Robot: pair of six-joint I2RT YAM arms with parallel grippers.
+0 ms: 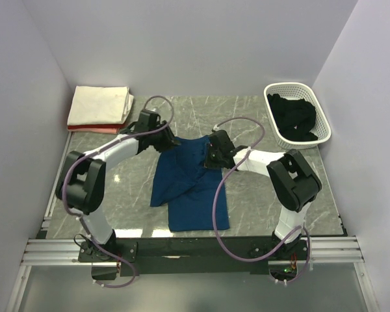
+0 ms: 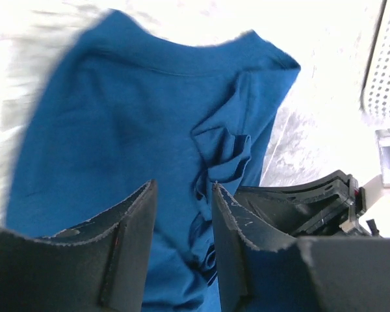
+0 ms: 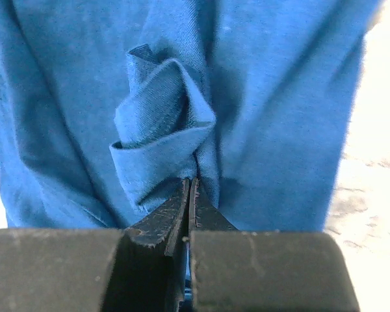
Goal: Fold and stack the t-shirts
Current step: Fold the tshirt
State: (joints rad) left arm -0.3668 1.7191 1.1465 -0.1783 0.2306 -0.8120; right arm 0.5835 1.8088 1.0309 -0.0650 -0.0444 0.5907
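Note:
A navy blue t-shirt (image 1: pixel 190 185) lies crumpled in the middle of the table. My right gripper (image 1: pixel 212 156) is at its far edge; in the right wrist view the gripper (image 3: pixel 190 186) is shut, pinching a rolled fold of the blue cloth (image 3: pixel 162 130). My left gripper (image 1: pixel 157 139) is at the shirt's far left corner. In the left wrist view the gripper (image 2: pixel 182 195) is open, with blue cloth (image 2: pixel 117 123) showing in the gap. A cream-white folded shirt (image 1: pixel 101 104) sits on a pink-red one (image 1: pixel 91 129) at the far left. A black shirt (image 1: pixel 294 118) lies in the basket.
The white lattice basket (image 1: pixel 298 86) stands at the far right, by the right wall. The folded stack is in the far left corner. The marble tabletop (image 1: pixel 127 188) is bounded by grey walls. The right gripper's body (image 2: pixel 312 201) shows close beside the left fingers.

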